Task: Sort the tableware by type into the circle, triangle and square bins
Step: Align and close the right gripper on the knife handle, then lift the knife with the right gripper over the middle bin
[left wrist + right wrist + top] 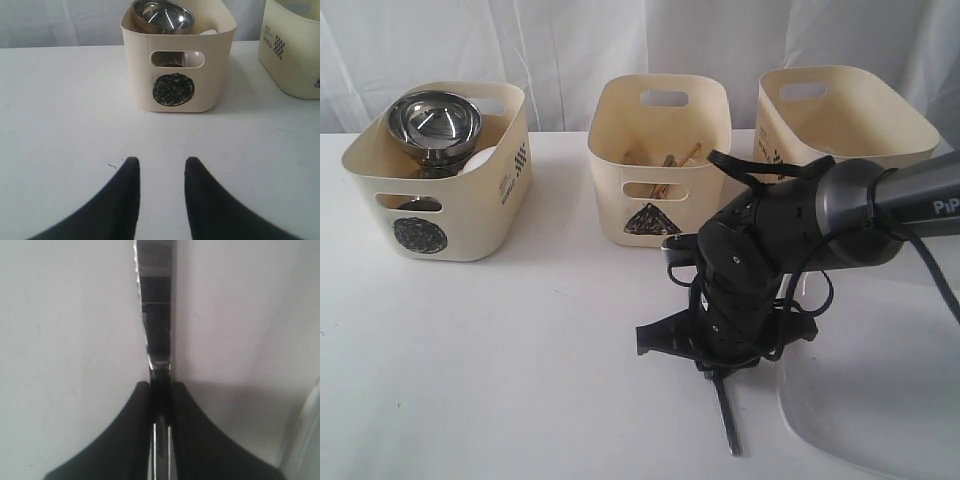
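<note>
Steel knife (156,320) lies on the white counter (500,360) at the near right, its handle pinched between the fingers of the right hand (160,390), which is pressed down onto it. Just right of it sits the edge of a large white square plate (880,410). Farther back stand three cream bins: the circle bin (440,190) at the left holds a steel bowl (433,122), the triangle bin (660,165) holds wooden chopsticks (680,158), and a third bin (840,115) is at the right. The left hand (161,167) hovers spread and empty, facing the circle bin.
</note>
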Robot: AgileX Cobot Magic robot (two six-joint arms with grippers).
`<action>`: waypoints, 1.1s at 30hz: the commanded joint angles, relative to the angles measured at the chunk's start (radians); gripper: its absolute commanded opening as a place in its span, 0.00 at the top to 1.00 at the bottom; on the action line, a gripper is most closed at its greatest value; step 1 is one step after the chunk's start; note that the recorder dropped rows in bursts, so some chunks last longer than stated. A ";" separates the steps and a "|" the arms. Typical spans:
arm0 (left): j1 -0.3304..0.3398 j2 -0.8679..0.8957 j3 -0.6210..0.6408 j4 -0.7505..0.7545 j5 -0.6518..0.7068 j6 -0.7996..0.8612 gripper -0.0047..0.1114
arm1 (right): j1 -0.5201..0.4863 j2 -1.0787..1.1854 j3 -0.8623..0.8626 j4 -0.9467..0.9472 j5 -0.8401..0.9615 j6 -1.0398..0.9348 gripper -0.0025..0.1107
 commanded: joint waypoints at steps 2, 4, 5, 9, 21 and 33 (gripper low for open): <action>-0.003 -0.005 0.005 -0.007 0.004 0.001 0.65 | -0.002 0.018 0.006 -0.002 0.015 -0.042 0.98; -0.003 -0.005 0.005 -0.007 0.004 0.001 0.65 | -0.002 0.011 0.006 0.023 0.015 -0.080 0.98; -0.003 -0.005 0.005 -0.007 0.004 0.001 0.65 | 0.000 0.006 0.006 0.029 0.013 -0.091 0.98; -0.003 -0.005 0.005 -0.007 0.004 0.001 0.65 | 0.002 -0.036 0.006 0.031 -0.009 -0.093 0.98; -0.003 -0.005 0.005 -0.007 0.004 0.001 0.65 | 0.066 -0.171 0.009 0.060 -0.056 -0.122 0.98; -0.003 -0.005 0.005 -0.007 0.004 0.001 0.65 | 0.103 -0.330 -0.025 -0.150 -0.226 -0.175 0.98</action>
